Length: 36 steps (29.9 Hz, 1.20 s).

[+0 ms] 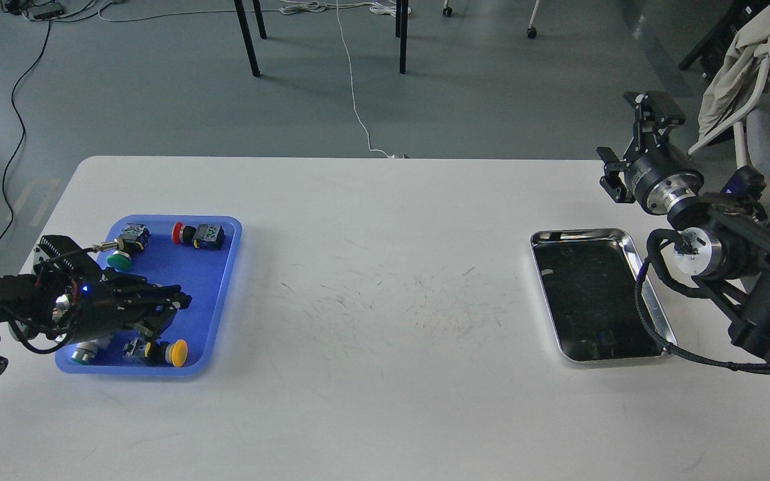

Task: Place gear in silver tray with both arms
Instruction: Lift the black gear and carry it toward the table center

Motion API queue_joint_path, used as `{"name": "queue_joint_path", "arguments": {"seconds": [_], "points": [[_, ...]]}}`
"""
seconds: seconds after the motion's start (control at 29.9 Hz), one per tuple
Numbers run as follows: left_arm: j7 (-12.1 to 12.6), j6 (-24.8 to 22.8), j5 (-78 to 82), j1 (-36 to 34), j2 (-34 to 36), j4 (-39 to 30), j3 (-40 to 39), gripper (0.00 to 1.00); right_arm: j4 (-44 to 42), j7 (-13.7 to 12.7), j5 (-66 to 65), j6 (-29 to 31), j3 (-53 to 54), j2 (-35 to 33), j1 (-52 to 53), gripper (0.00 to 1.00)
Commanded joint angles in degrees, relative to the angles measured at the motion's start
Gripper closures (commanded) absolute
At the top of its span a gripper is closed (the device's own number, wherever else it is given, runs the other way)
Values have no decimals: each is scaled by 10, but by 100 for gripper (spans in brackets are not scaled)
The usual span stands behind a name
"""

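My left gripper (180, 304) hovers over the right half of the blue tray (198, 280), fingers drawn together on a small black part, the gear, which barely shows between them. The silver tray (627, 235) lies at the table's right end, its dark mirror bottom bare. My right gripper (654, 107) is raised above the table's far right corner, beyond the silver tray and pointing away. It is dark, and its fingers stand wide open.
The blue tray holds a red push button (188, 234), a green one (117, 259), a yellow one (172, 352) and other switch parts. A black cable (646, 314) from my right arm runs along the silver tray's right rim. A cloth-draped chair (752, 60) stands off the right edge.
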Motion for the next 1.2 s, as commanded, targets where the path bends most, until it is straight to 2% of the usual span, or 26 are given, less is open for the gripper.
{"name": "queue_joint_path", "arguments": {"seconds": [0.0, 0.27, 0.4, 0.57, 0.84, 1.17], "points": [[0, -21, -27, -32, 13, -27, -3, 88, -2, 0, -9, 0, 0, 2, -1, 2], [0, -47, -43, -110, 28, -117, -3, 89, -1, 0, -8, -5, 12, 2, 0, 2], [0, -64, -43, -150, 22, -200, -2, 89, -2, 0, -1, -17, 38, 1, -2, 2], [0, -86, -33, -186, -32, -250, -2, 89, -4, -6, 17, -17, 62, 1, -5, 2], [0, -111, -15, -227, -144, -238, 3, 88, -11, -7, 43, -18, 89, 4, -5, 2], [0, -127, -14, -257, -291, -140, 10, 87, -24, -6, 43, -18, 102, 10, -2, 2]]}}
